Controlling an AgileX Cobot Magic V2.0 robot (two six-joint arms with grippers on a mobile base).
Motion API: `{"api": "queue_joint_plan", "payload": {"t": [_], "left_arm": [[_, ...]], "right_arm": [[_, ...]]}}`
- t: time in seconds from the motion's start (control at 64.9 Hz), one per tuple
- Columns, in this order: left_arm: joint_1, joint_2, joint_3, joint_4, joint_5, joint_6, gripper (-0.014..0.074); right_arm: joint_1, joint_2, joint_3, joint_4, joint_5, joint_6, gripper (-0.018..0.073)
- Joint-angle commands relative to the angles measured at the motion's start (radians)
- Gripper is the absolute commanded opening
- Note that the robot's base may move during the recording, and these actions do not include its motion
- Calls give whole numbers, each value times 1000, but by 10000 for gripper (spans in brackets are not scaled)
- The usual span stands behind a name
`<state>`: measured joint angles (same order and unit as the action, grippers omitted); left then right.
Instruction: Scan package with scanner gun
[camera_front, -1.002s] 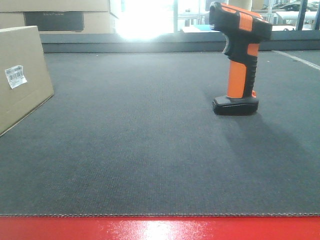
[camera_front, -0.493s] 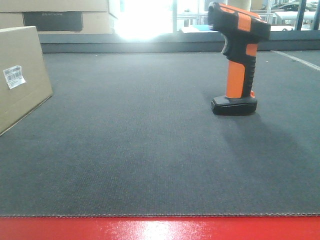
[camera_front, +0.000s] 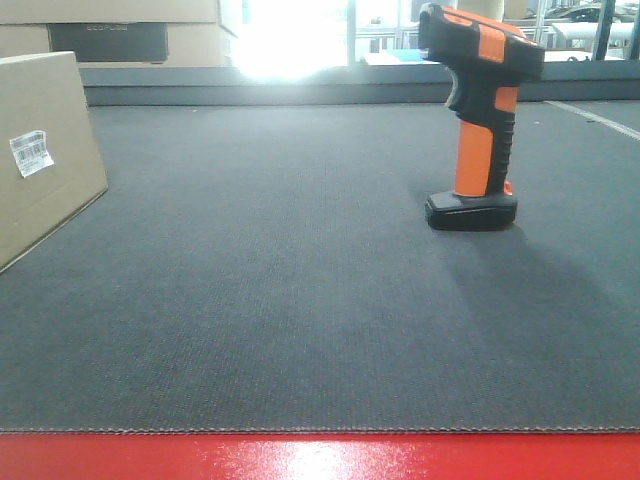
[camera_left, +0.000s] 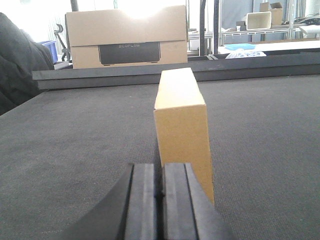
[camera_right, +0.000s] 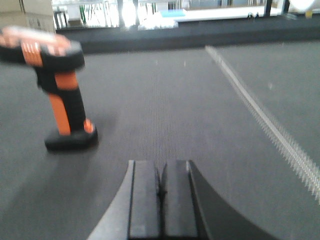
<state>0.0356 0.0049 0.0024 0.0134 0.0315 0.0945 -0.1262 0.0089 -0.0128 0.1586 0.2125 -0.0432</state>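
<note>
Nothing has visibly moved: orange-black scanner gun (camera_front: 479, 115) stands upright on grey mat (camera_front: 280, 300), cardboard package (camera_front: 40, 150), seemingly barcode-labelled, well left; left gripper (camera_left: 160, 200) and right gripper (camera_right: 161, 197) both closed, empty.

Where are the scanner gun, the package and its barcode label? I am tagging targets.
scanner gun (camera_front: 474, 160): front-facing view, on its orange grip.
package (camera_left: 183, 127): left wrist view, on its near end face.
barcode label (camera_front: 31, 152): front-facing view, on the sticker's middle.

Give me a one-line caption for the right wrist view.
Closed right gripper low over dark mat, orange-black scanner gun standing upright ahead to its left.
</note>
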Motion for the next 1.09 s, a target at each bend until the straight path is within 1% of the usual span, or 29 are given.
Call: {"api": "queue_joint_plan", "payload": {"t": [0.0,0.092,0.108,0.123,1.079], "left_arm": [[0,-5,-2,-7,-21,-6,-111],[0,-5,-2,-7,-21,-6,-111],[0,-5,-2,-7,-21,-6,-111],[0,-5,-2,-7,-21,-6,-111],[0,-5,-2,-7,-21,-6,-111]], "right_arm": [[-6,-9,13,-4,-26,-10,-163],[-6,-9,13,-16,-26,-10,-163],[-6,-9,13,-16,-157,-12,-163],[-6,-9,13,-18,-160,-12,-163],[-6,-9,13,-18,-169,-12,-163]]}}
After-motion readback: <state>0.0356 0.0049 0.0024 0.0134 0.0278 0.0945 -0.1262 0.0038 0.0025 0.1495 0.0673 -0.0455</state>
